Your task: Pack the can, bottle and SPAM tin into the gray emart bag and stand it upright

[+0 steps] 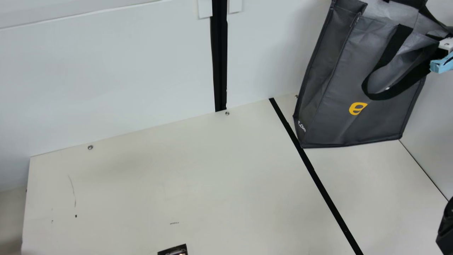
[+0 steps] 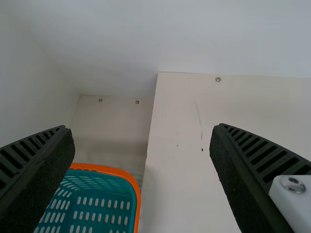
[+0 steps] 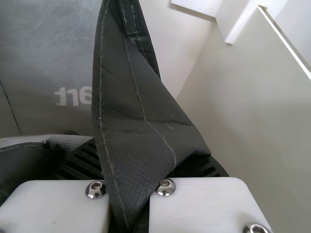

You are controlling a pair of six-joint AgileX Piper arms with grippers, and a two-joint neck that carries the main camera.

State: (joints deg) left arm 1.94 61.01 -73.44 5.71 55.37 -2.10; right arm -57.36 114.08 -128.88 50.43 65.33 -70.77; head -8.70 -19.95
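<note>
The gray emart bag [image 1: 368,117] is at the far right corner of the desk [image 1: 198,170], bottom down and mouth up, its near left bottom corner over the black strip [image 1: 325,191] that runs from the desk's far edge toward the near one. Whether its base bears fully on the desk, I cannot tell. A black handle [image 1: 389,92] loops down over its front face, above a yellow mark [image 1: 357,108]. The right pincer [image 1: 446,44] is at the bag's upper right part, with a light blue piece [image 1: 441,64] just beside it; in the right wrist view it is narrow, holding a folded bit of the bag's dark cloth. The left pincer [image 2: 142,128] is wide, with nothing between its fingers. Beside the desk's left edge is a teal basket [image 2: 92,194] with an orange rim. A dark item [image 1: 174,250] on the desk is cut off by the main view's bottom edge.
</note>
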